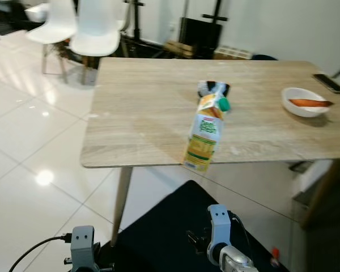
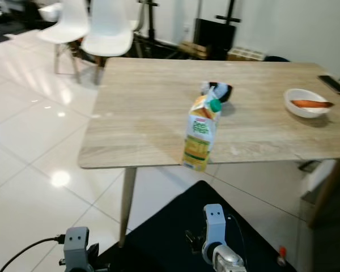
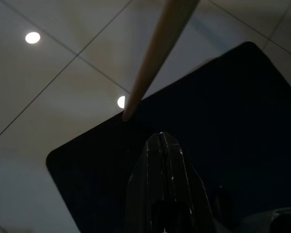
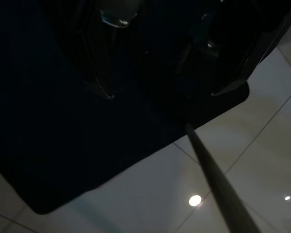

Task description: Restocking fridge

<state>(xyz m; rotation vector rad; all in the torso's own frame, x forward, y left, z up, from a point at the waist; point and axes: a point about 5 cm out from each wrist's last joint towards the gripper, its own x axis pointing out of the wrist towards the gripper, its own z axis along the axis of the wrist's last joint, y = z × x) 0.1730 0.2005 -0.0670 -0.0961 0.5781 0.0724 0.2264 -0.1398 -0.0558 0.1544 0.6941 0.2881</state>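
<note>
White chairs (image 1: 79, 25) at far left, behind the bench's back corner, on glossy white tile floor (image 1: 28, 141). Ceiling light glare on tiles.

Left gripper (image 3: 161, 138) hangs low at the robot's left, over a dark mat (image 1: 170, 226). Left wrist view: its fingers pressed together, tips meeting, nothing between them. A pale wooden bench leg (image 3: 157, 53) ends at the mat's edge just ahead of the tips.

Light wood bench (image 1: 141, 113) spans the middle of the scene. Juice carton (image 1: 205, 133), orange and yellow with green cap, stands upright at the bench's near edge, roughly centre. Just behind it, a small dark bowl (image 1: 214, 89) holding something pale; contents unclear.

Right gripper (image 4: 160, 92) also hangs low, above the same mat. Right wrist view very dark: fingers (image 4: 99, 63) spread wide apart, nothing held.

Toward the right end of the bench: white bowl (image 1: 304, 102) with an orange item, probably a carrot (image 1: 309, 103), lying in it. Dark phone (image 1: 328, 83) flat near the far right corner.
</note>
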